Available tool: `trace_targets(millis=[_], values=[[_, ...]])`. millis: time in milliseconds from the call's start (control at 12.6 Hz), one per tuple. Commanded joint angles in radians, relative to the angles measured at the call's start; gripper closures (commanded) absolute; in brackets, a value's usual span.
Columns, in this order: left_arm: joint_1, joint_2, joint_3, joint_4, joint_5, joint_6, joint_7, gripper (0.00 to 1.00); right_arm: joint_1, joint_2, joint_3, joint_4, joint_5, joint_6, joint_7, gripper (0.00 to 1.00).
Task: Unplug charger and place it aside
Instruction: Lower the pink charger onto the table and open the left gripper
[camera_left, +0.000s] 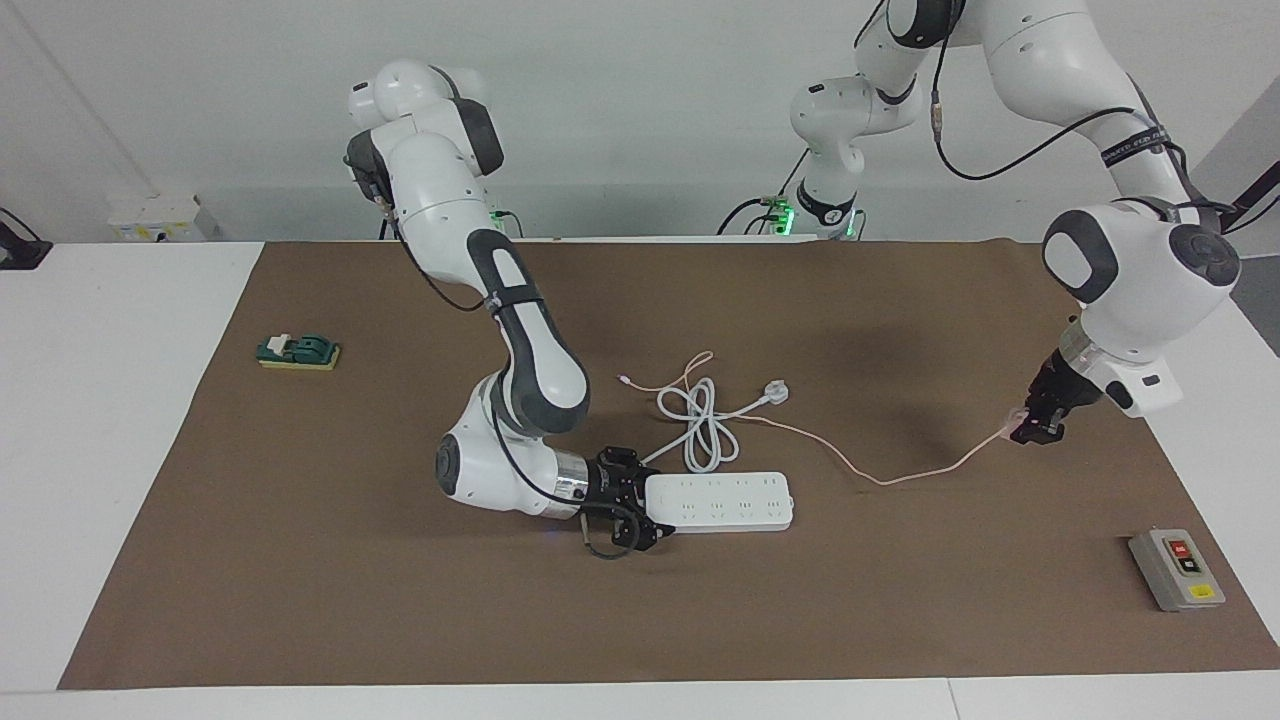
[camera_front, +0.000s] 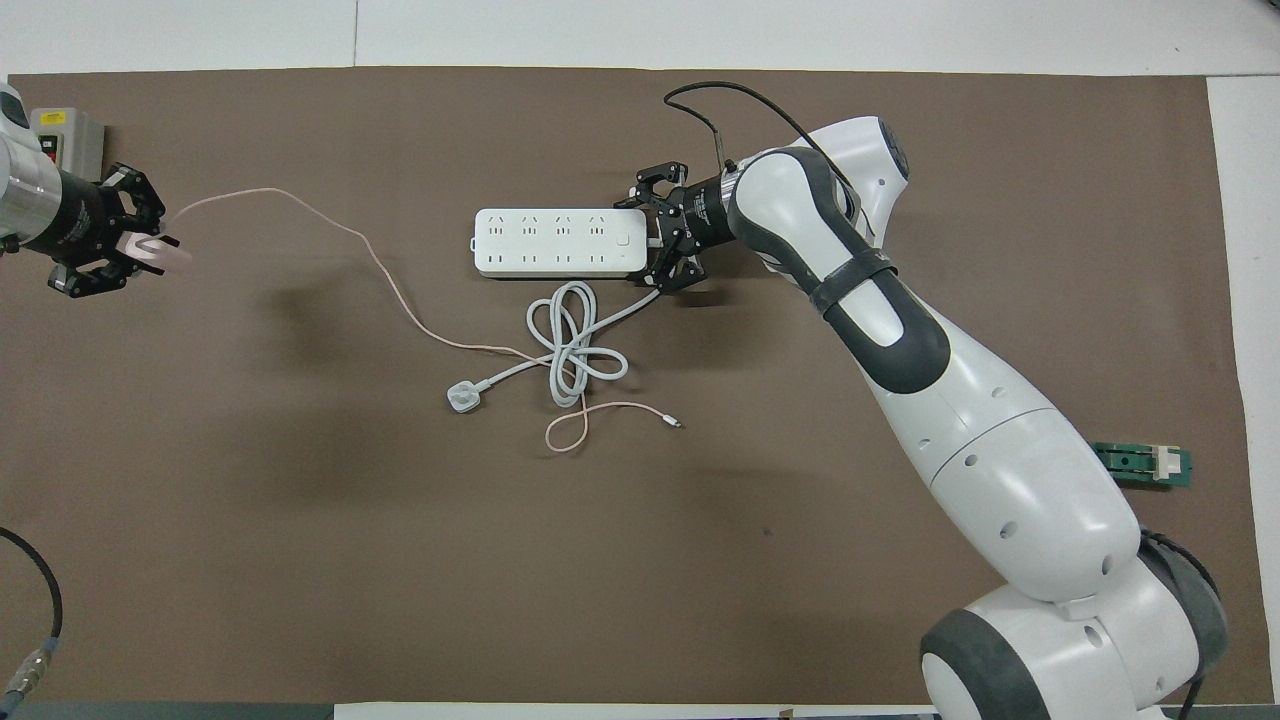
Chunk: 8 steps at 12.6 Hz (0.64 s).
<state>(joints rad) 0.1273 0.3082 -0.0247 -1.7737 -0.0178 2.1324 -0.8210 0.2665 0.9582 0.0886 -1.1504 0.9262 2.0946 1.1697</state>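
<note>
The left end effector (camera_left: 1030, 430) is clamping the charger (camera_left: 1018, 416) above bare surface (camera_left: 1000, 560), cable (camera_left: 880, 478) trailing toward three o'clock. The right end effector (camera_left: 640, 505) is gripping the power strip (camera_left: 720, 501).

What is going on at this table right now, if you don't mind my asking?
The left end effector is shut on the small pale-pink cube charger, already out of the long white power strip and held over the brown mat toward the left arm's end. Its thin pink cable trails to the strip's coiled white cord. The right end effector braces the strip's end.
</note>
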Motion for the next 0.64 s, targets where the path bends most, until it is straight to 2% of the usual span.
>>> trace_targets(millis=[0,80,159,319,398,558], values=[[-0.008,-0.052,-0.009,-0.087,-0.008,0.067,0.039,0.98,-0.012,-0.099,-0.066,-0.031,-0.038,-0.043,0.038,0.00],[-0.009,-0.052,-0.009,-0.087,-0.008,0.072,0.045,0.21,-0.012,-0.131,-0.076,-0.064,-0.038,-0.051,0.036,0.00],[-0.012,-0.050,-0.011,-0.078,-0.005,0.064,0.048,0.00,-0.012,-0.153,-0.076,-0.090,-0.038,-0.051,0.035,0.00],[-0.021,-0.050,-0.014,-0.044,-0.004,0.034,0.071,0.00,-0.012,-0.188,-0.090,-0.094,-0.058,-0.076,0.038,0.00],[-0.027,-0.057,-0.014,-0.018,-0.004,-0.020,0.095,0.00,-0.007,-0.240,-0.102,-0.095,-0.173,-0.115,0.028,0.00],[-0.046,-0.119,-0.020,-0.001,0.002,-0.135,0.268,0.00,-0.007,-0.323,-0.101,-0.094,-0.333,-0.209,-0.002,0.00]])
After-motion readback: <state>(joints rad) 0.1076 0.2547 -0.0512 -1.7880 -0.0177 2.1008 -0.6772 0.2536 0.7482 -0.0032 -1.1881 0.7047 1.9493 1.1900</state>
